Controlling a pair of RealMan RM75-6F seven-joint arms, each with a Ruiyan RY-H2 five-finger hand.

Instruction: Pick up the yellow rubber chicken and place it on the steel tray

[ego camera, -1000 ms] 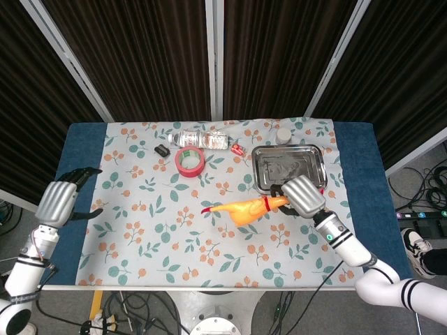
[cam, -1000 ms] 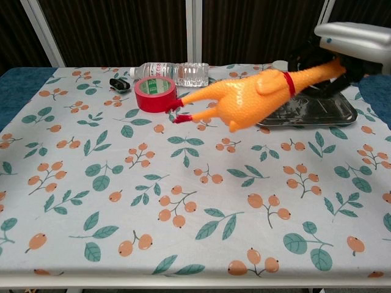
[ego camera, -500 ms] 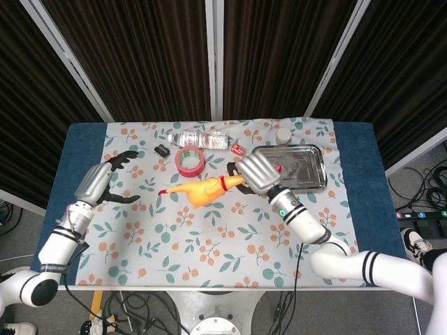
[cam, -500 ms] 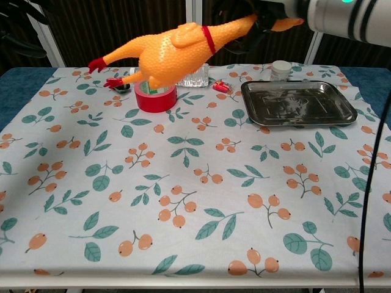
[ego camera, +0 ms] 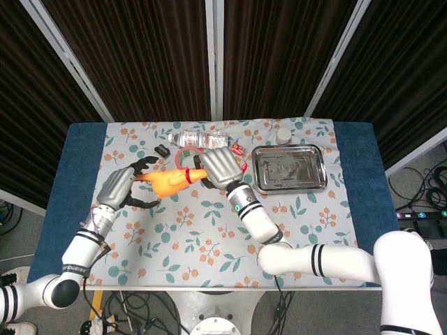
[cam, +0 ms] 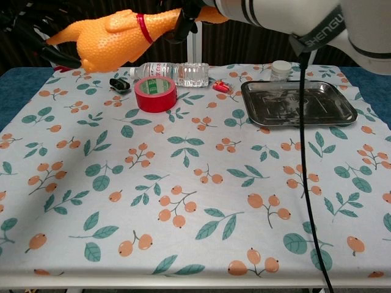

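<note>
Chicken [ego camera: 166, 181] hangs in the air above the table's left half, gripped at its neck end by the right hand [ego camera: 218, 167], arm reaching across. The left hand [ego camera: 120, 188], fingers spread, cups near its tail end; contact unclear. Tray [ego camera: 290, 169] lies well right. Red tape [cam: 155, 94], bottle [cam: 173, 72] and black clip [cam: 118, 83] sit beneath.

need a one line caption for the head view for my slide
Right hand holds the yellow rubber chicken aloft by its neck beside the open left hand, away from the empty steel tray.
</note>
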